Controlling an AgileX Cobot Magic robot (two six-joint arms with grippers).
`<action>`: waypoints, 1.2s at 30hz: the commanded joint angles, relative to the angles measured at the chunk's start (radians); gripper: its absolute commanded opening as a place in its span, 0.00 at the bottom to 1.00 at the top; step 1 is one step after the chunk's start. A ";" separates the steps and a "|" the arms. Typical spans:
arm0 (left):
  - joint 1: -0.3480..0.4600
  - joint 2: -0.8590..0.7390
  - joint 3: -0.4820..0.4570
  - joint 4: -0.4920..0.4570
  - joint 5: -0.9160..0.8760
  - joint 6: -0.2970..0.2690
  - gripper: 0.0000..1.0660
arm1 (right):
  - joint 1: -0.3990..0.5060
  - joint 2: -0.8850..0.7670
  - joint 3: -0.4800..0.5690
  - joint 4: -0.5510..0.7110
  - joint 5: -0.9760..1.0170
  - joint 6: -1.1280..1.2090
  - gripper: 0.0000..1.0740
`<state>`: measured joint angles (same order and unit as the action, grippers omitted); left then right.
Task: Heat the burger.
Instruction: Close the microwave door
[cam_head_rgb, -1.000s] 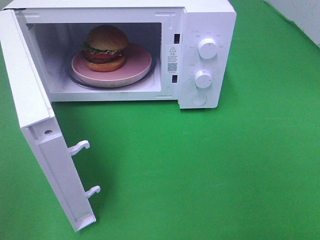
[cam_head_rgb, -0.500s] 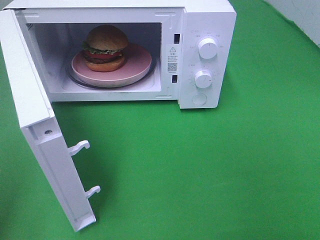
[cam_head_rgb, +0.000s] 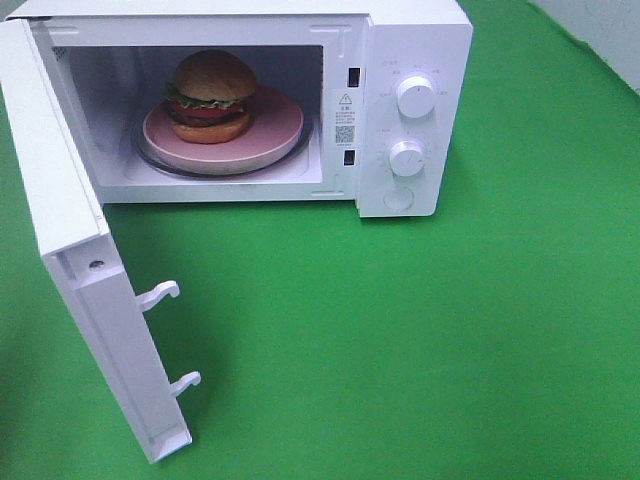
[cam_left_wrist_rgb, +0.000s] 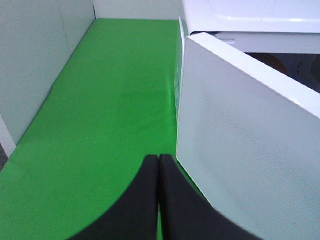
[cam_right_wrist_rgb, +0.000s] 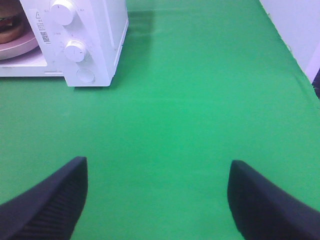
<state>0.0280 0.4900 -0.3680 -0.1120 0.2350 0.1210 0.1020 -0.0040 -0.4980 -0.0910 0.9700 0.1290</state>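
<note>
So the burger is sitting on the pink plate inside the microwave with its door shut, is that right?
Not quite: the door is swung wide open, as the exterior high view shows. The rest holds: the burger sits on the pink plate inside the microwave.

Bright green cloth covers the worktop (cam_head_rgb: 470, 340) from edge to edge. It is evenly lit, and the few shadows on it are soft. Pale grey panels (cam_left_wrist_rgb: 35, 65) stand along one side and meet a white back wall (cam_left_wrist_rgb: 135, 7) at the far end. A light wall (cam_head_rgb: 600, 30) closes off the far right corner. A dark grey strip (cam_left_wrist_rgb: 3, 162) at the foot of the panels may be the floor.
</note>
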 joint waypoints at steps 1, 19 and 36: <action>0.000 0.034 0.070 -0.011 -0.212 -0.006 0.00 | -0.007 -0.027 0.003 -0.005 -0.011 0.004 0.69; 0.000 0.386 0.127 0.038 -0.682 -0.014 0.00 | -0.007 -0.027 0.003 -0.005 -0.011 0.003 0.69; -0.001 0.759 0.124 0.462 -1.090 -0.350 0.00 | -0.007 -0.027 0.003 -0.005 -0.011 0.003 0.69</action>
<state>0.0280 1.2080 -0.2430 0.2920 -0.7700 -0.1920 0.1020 -0.0040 -0.4980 -0.0910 0.9700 0.1290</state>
